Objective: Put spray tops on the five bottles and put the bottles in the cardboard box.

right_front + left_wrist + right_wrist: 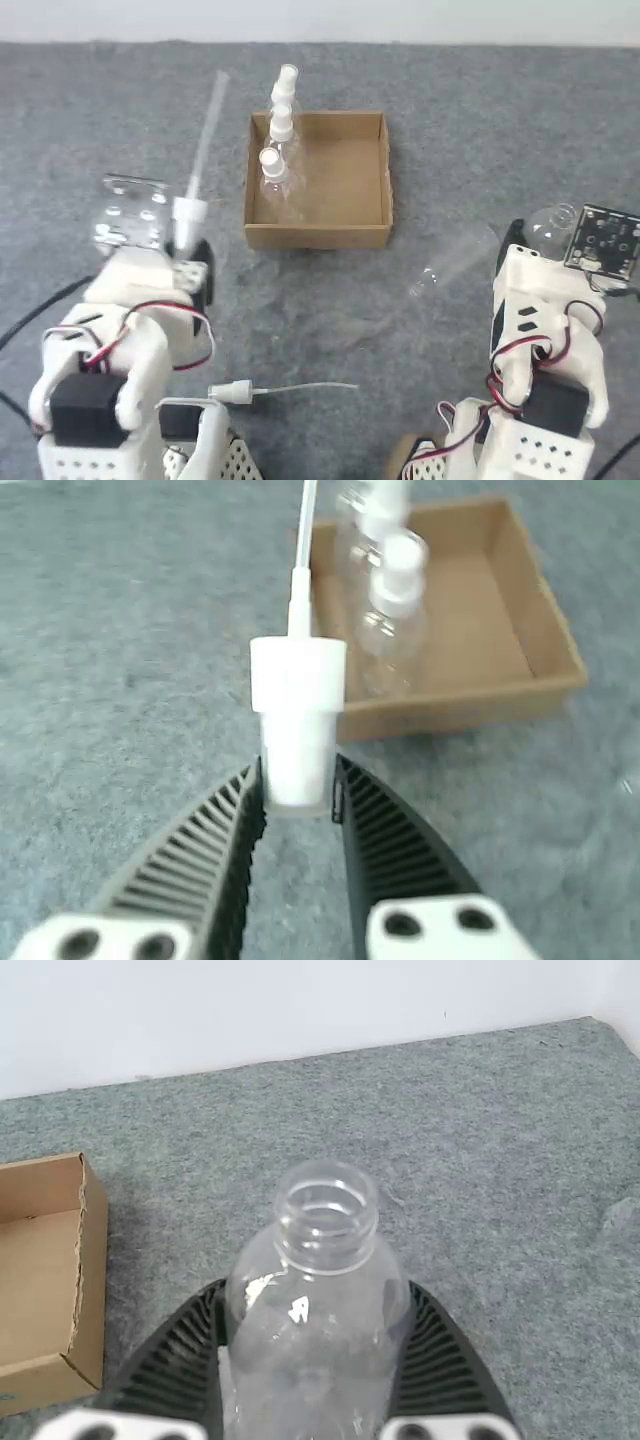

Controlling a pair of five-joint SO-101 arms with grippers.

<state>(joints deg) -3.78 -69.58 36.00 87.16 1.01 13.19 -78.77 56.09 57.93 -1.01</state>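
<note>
though capless, bottle (318, 1290) between right fingers (440, 1360), spray top (296, 720) between left fingers (205, 850)

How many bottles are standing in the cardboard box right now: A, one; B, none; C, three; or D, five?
C: the high view shows three bottles with spray tops on, lined up along one wall of the cardboard box.

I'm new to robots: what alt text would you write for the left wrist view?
The left claw is shut on a white spray top, its thin tube pointing away over the grey carpet. Beyond stands an open cardboard box with capped clear bottles along one side.
</note>
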